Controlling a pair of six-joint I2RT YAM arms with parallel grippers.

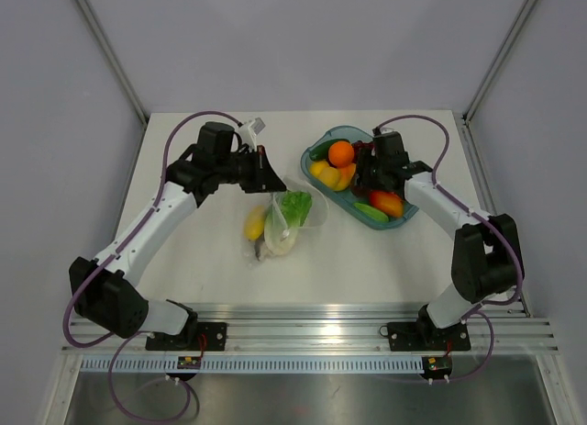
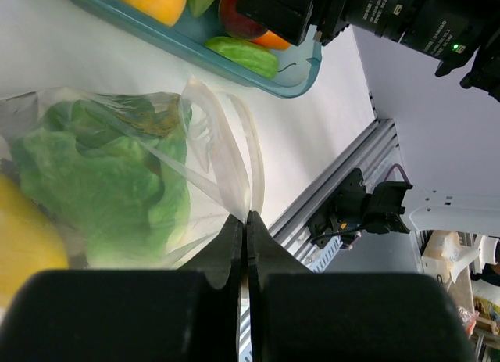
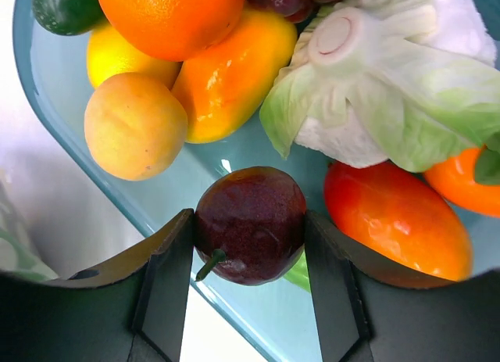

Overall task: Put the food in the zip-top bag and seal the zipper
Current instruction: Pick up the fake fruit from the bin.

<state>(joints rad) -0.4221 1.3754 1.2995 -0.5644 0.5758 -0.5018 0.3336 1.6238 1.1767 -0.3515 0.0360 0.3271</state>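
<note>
Right pincer (image 3: 248, 252) clamps dark red plum (image 3: 250, 221) over teal tray (image 3: 234, 152). Left pincer (image 2: 247, 221) pinches mouth of zip-top bag (image 2: 215, 155) above desk (image 1: 367, 260). I'd lift straight, then drop plum deep beside lettuce (image 2: 101, 182).

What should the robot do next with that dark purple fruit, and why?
Probably lift it straight up. The right pincer squeezes the dark red fruit on both sides in the teal tray, and the left pincer holds the zip-top bag by its edge.
</note>
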